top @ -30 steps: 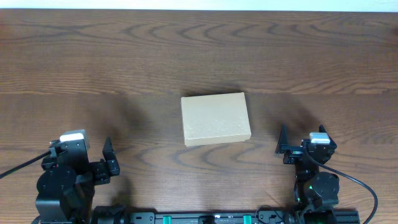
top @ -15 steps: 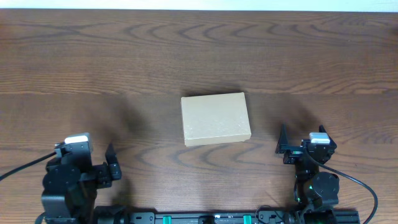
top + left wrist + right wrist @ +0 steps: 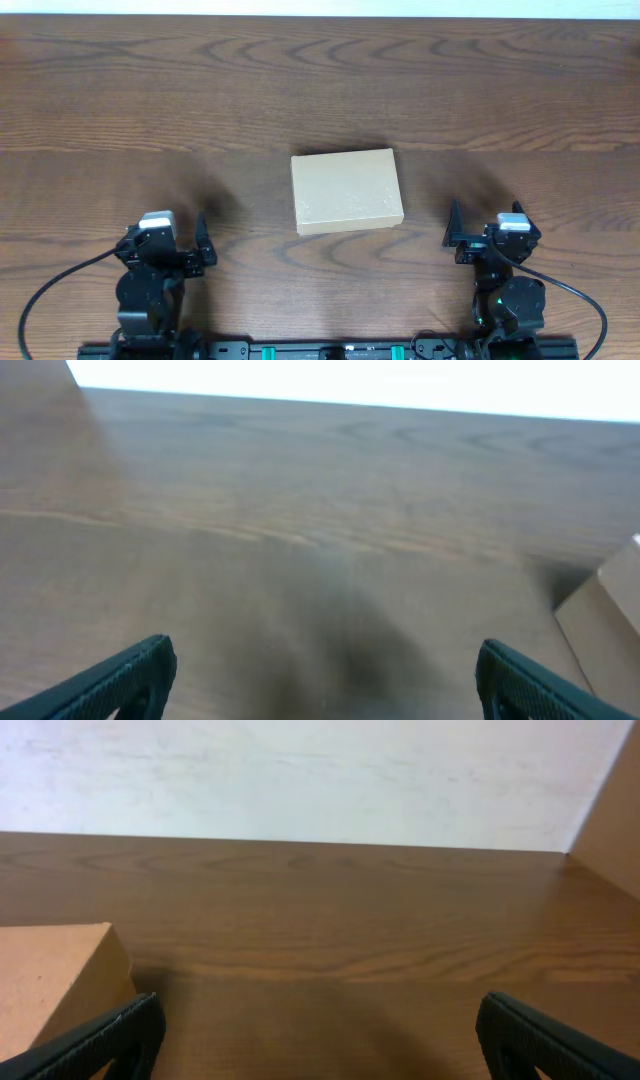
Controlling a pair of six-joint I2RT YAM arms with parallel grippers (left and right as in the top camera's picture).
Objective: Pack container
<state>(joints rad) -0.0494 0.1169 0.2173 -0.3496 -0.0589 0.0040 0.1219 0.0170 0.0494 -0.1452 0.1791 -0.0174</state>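
Observation:
The container [image 3: 347,191] is a plain tan cardboard box with its lid shut, lying flat at the middle of the wooden table. Its corner shows at the right edge of the left wrist view [image 3: 605,615] and at the left edge of the right wrist view [image 3: 55,980]. My left gripper [image 3: 172,240] is open and empty near the front edge, left of the box; its fingers frame bare wood [image 3: 320,678]. My right gripper [image 3: 487,226] is open and empty near the front edge, right of the box, over bare wood [image 3: 320,1038]. No pens are in view.
The wooden table [image 3: 320,80] stretches behind and to both sides of the box. A white wall [image 3: 300,775] lies past its far edge. The arm bases and a black rail [image 3: 320,350] sit along the front edge.
My left arm has moved right and a little forward, towards the box, with its gripper still open. The right arm and the box have not moved.

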